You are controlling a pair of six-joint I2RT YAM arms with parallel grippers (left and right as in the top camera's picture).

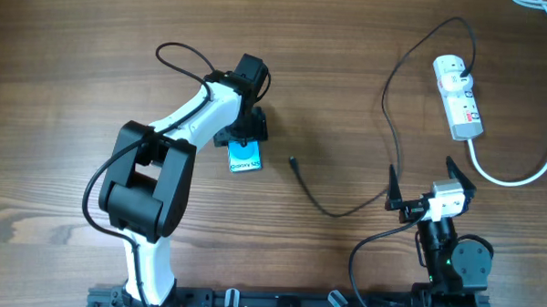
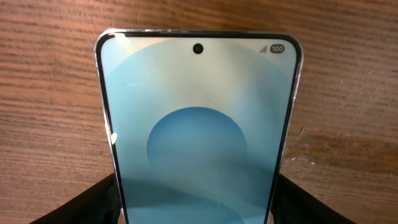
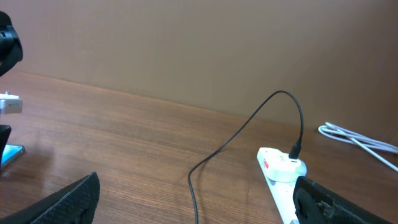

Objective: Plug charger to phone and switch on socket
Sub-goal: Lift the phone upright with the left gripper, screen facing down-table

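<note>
The left gripper [image 2: 198, 202] is clamped on the phone [image 1: 244, 158] by its long sides, left of the desk's centre, probably to steady it for plugging. The right gripper [image 1: 421, 172] hangs with its fingers apart above the desk's right side (nothing held). The charger [image 1: 294, 161] tip lies mid-desk, and the socket [image 1: 457, 96] sits by the far right corner. The desk [image 1: 76, 74] is wood-grain and the wall [image 3: 186, 43] plain brown.

Even bright light, soft shadows; phone [image 2: 198, 124] screen washed pale, near pincer tips blurred.
</note>
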